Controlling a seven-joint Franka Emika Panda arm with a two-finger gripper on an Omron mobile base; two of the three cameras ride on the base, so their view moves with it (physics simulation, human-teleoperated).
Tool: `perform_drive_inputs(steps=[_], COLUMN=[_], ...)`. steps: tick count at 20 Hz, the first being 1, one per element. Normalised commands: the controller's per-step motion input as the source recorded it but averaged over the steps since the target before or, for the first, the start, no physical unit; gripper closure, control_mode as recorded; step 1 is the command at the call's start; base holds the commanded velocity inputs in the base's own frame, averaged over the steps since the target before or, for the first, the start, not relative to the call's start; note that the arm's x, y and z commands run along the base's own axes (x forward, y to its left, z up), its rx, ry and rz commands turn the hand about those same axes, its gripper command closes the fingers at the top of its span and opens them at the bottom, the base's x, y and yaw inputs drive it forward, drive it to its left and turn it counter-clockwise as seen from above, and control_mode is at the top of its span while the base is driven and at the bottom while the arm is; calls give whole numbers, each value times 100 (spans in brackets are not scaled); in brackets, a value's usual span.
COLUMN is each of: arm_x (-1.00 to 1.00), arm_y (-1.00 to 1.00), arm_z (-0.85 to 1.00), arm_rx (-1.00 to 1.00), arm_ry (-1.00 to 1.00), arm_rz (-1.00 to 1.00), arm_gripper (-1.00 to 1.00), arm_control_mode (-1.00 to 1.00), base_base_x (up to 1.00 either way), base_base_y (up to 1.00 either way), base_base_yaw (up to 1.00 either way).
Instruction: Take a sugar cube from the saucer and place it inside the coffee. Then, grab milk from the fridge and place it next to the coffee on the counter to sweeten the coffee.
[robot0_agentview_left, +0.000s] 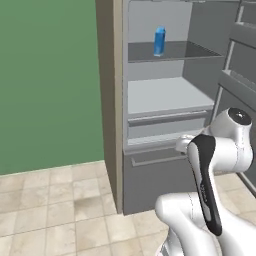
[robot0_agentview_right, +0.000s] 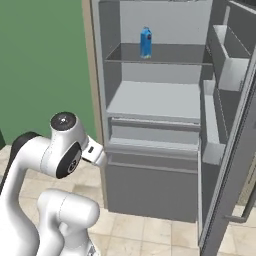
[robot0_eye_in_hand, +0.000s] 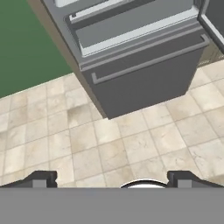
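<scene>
**Blue carton waits on the upper fridge shelf**

Blue against grey, the milk (robot0_agentview_left: 159, 41) stands upright on an upper shelf of the fridge (robot0_agentview_left: 165, 95), whose door hangs open at the right, so the carton is exposed for a reach. The arm is folded low in front of the drawer, well below that shelf, its hand looking down at the tiled floor (robot0_eye_in_hand: 109, 144). The fingers (robot0_eye_in_hand: 41, 179) sit wide apart with nothing between them. Judging by this, the fetch has not yet begun.
</scene>
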Motion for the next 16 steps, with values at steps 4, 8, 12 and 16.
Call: perform_drive_inputs(steps=[4, 8, 12, 16], arm_x=[0, 0, 0, 0], arm_y=[0, 0, 0, 0], arm_z=[0, 0, 0, 0], arm_rx=[0, 0, 0, 0], arm_ry=[0, 0, 0, 0], arm_rz=[0, 0, 0, 0], arm_gripper=[-100, -100, -100, -100], arm_control_mode=[100, 100, 100, 100], base_base_x=[100, 100, 82, 40], base_base_y=[-25, 0, -29, -38], base_base_yaw=[0, -14, -6, 0])
